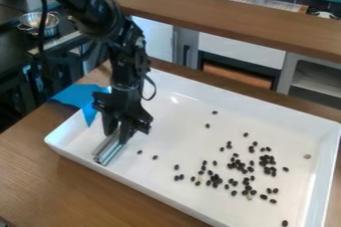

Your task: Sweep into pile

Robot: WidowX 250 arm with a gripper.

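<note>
The black gripper (121,130) hangs low over the left end of the white tray (160,191), shut on a silvery metal sweeping tool (110,147) that slants down toward the tray's near left wall. Dark beans (236,164) are scattered over the middle and right of the tray floor, densest right of centre. Two single beans (147,155) are just right of the tool, and a few others are apart from the rest toward the back and the near right corner.
A blue cloth (81,99) drapes over the tray's left rim beside the gripper. The tray stands on a brown wooden table (40,171). Behind it runs a raised wooden shelf (233,17); metal bowls (41,22) stand at the upper left.
</note>
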